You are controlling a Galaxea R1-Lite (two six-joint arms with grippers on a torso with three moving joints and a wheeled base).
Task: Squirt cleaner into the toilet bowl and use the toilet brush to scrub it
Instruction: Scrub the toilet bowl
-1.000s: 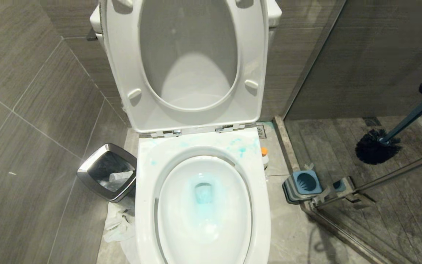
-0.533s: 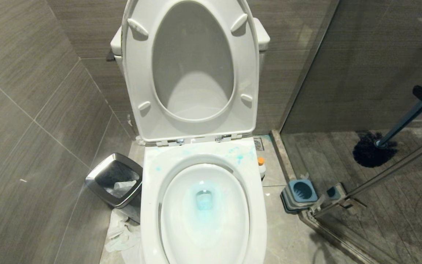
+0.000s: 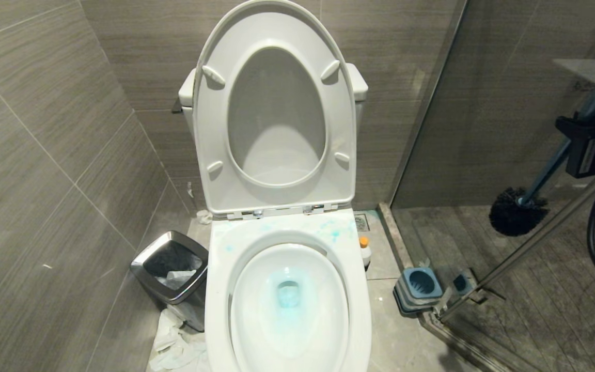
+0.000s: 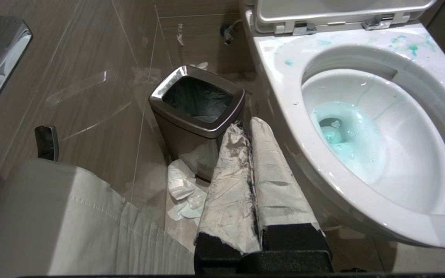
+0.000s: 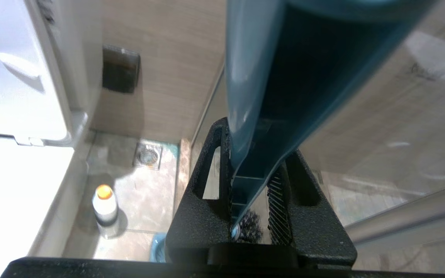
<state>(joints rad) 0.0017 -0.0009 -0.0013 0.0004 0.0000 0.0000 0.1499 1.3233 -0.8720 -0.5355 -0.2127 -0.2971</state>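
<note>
Off to the right, clear of the toilet bowl (image 3: 287, 305), the right gripper (image 3: 589, 147) clamped the toilet brush (image 3: 545, 181) mid-handle, probably carrying it across for scrubbing. Its handle slanted, bristles low and left over the shower floor, grip end high right. Blue cleaner already pooled inside. The left gripper (image 4: 251, 177) sat closed, empty.

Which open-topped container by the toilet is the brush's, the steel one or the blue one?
The square blue-and-grey holder on the toilet's right, empty, beside the glass shower door. The steel waste bin on the left holds crumpled paper.
</note>
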